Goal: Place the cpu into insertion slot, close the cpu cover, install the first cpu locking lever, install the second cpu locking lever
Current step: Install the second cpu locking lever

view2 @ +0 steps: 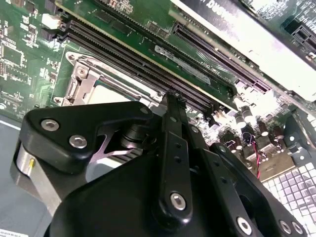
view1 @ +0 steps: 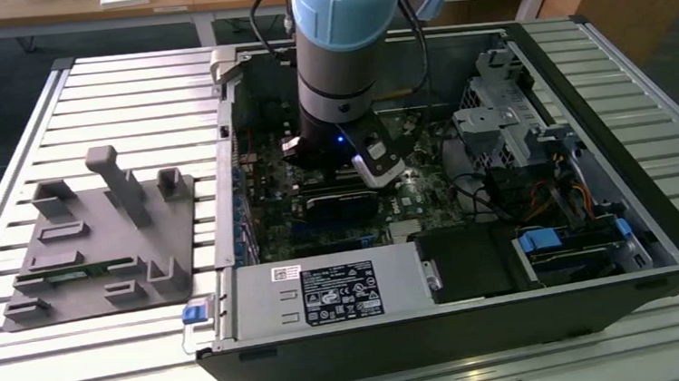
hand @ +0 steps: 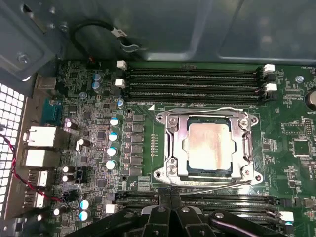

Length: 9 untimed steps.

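Note:
The cpu (hand: 207,147), with its dull metal top, lies flat in the insertion slot (hand: 185,148) on the green board. The silver cpu cover (hand: 174,143) is down around it, and the chip shows through its window. One thin wire lever (hand: 207,109) runs along the far side of the cover and a second lever (hand: 212,184) along the near side. My gripper (hand: 170,195) is shut with nothing visibly held, its tips just at the near lever's side of the socket. In the second wrist view the gripper (view2: 173,98) reaches the edge of the cover (view2: 81,84). The exterior view shows the gripper (view1: 369,174) low inside the case.
Long black memory slots (hand: 192,81) flank the socket on both sides. Capacitors (hand: 113,136) stand beside it. The case walls (view1: 448,327), power supply (view1: 323,296) and drive cage (view1: 499,132) hem the arm in. A grey fixture (view1: 100,237) lies on the slatted table at the exterior view's left.

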Each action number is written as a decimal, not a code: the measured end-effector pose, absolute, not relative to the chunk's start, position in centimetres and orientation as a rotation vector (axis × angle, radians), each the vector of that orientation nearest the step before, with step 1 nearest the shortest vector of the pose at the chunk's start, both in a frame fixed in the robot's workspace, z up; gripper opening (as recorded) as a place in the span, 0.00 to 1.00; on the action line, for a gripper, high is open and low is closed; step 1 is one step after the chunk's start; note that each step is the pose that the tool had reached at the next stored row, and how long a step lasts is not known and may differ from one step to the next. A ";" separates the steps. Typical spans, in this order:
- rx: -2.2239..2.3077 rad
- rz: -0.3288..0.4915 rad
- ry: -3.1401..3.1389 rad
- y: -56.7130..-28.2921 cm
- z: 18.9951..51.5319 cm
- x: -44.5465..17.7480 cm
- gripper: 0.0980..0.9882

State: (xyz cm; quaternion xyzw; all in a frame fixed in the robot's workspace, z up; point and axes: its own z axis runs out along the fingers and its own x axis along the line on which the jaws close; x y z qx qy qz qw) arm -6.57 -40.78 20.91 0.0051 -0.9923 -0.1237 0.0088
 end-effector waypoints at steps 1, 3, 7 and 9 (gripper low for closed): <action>0.016 -0.389 -3.100 -40.8 20.8 -6.6 0.01; 0.016 -0.396 -3.099 -40.8 20.6 -6.6 0.01; 0.016 -0.427 -3.095 -40.8 20.3 -6.8 0.01; 0.016 -0.434 -3.094 -40.8 20.1 -6.8 0.01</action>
